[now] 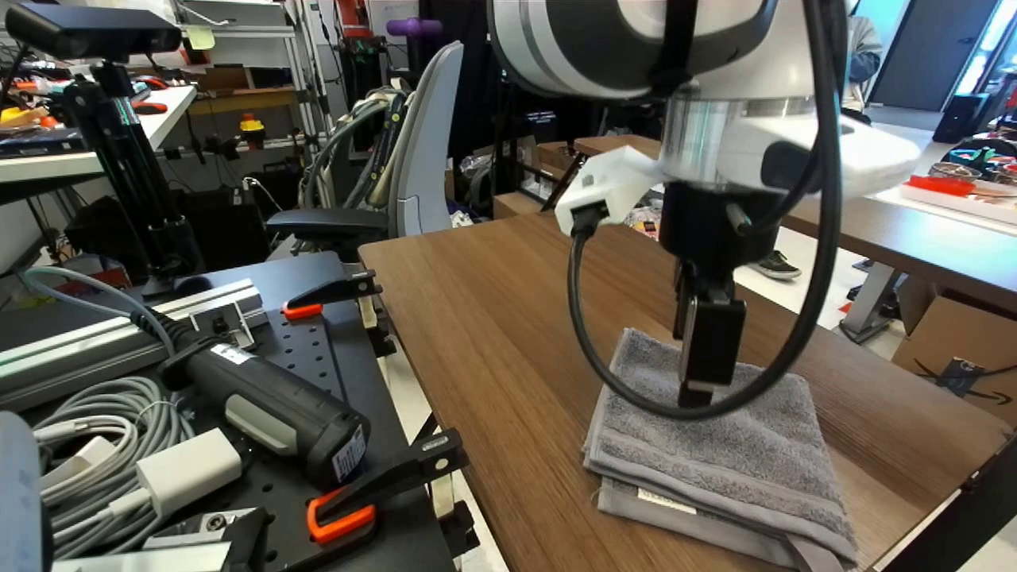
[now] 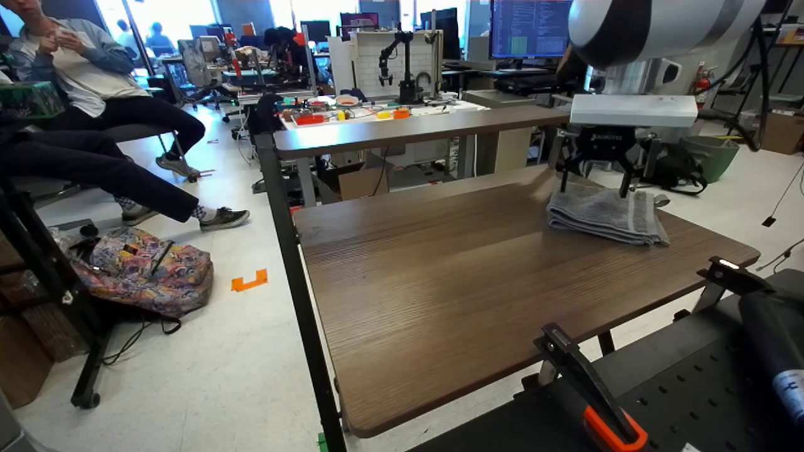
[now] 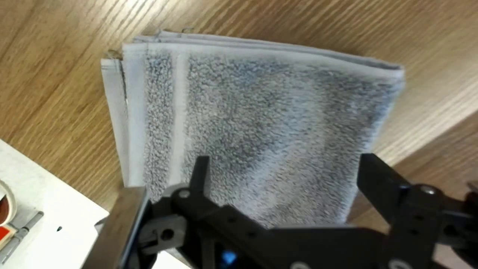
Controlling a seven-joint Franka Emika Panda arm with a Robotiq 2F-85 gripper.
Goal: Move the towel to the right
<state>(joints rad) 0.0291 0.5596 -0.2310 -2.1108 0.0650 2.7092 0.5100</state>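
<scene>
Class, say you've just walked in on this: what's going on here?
A robot arm points its open gripper down at a folded gray towel lying on a wooden table. The fingers are spread well apart, so the towel is not gripped; whether a fingertip touches it is hard to tell. A person sits in the background, hands away from the towel.

A white arm (image 1: 763,67) is banded in black above the black gripper (image 2: 593,189), marked ROBOTIQ and flanked by a looped black cable (image 1: 830,199).
</scene>
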